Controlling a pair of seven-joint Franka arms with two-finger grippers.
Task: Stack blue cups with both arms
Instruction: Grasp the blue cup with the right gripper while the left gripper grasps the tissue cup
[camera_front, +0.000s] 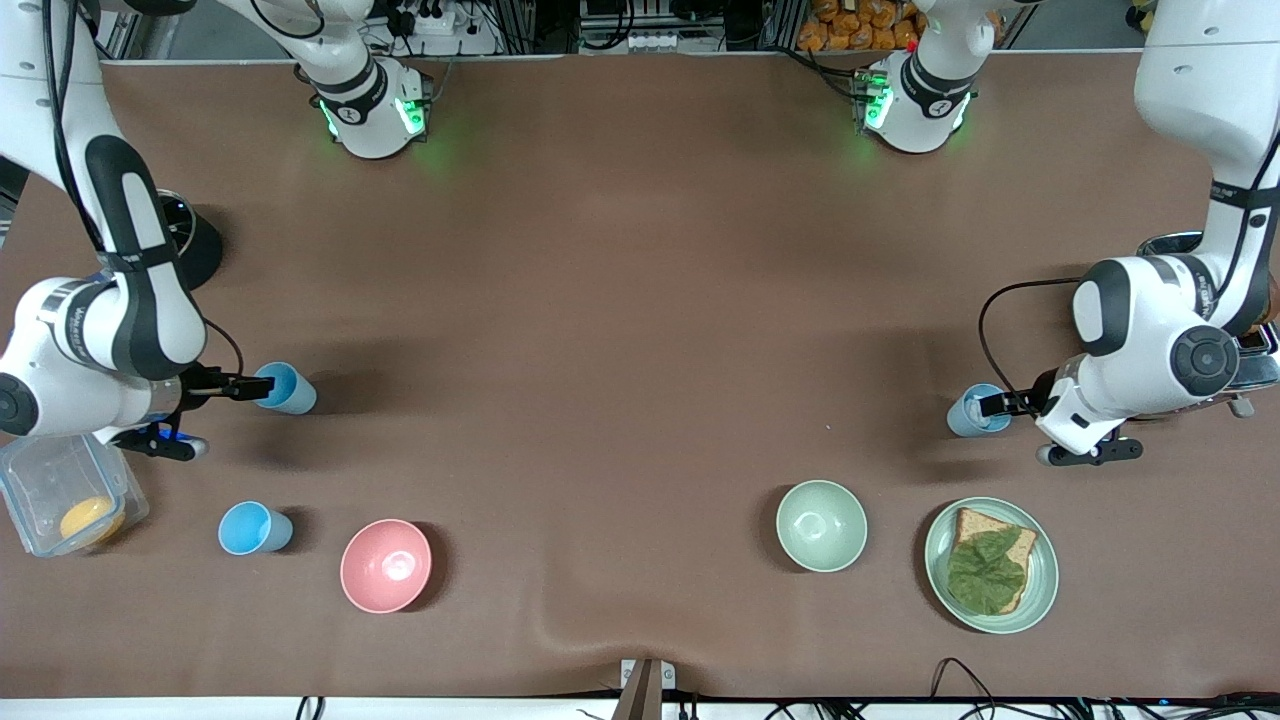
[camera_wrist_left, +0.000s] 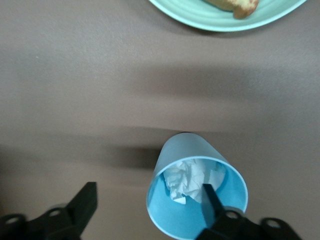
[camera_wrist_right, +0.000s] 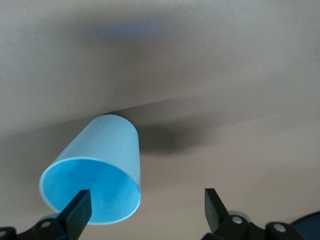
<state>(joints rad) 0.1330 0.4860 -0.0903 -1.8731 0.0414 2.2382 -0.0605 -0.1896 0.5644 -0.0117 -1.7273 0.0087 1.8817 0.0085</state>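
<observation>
The brown bench (camera_front: 640, 300) carries everything, and the three cups to be stacked stand apart at its two ends, so no stacking is done; as I judge it, the grasps, the carry and the nesting are all left.

The right arm (camera_front: 110, 310) reaches in at its end of the bench. Its right claw (camera_front: 245, 386) is spread, one finger (camera_wrist_right: 77, 212) over the mouth of the cup (camera_front: 284, 388) and the other clear of the outer wall, so the rim sits between them unpinched. That cup stands upright and looks empty in the right wrist view (camera_wrist_right: 97, 170).

The left arm (camera_front: 1160, 340) does the same at its end. The left claw (camera_front: 995, 404) is spread too, one finger (camera_wrist_left: 212, 205) inside the second cup (camera_front: 972, 411) and the other well outside its wall. This cup holds a crumpled white scrap (camera_wrist_left: 192, 177), which may hinder nesting.

Nearer the front camera lie a plate (camera_front: 1040, 590) with bread and a leaf, a green bowl (camera_front: 821, 525), a pink bowl (camera_front: 386, 565) and a third blue cup (camera_front: 252, 528), which is also part of the job.
</observation>
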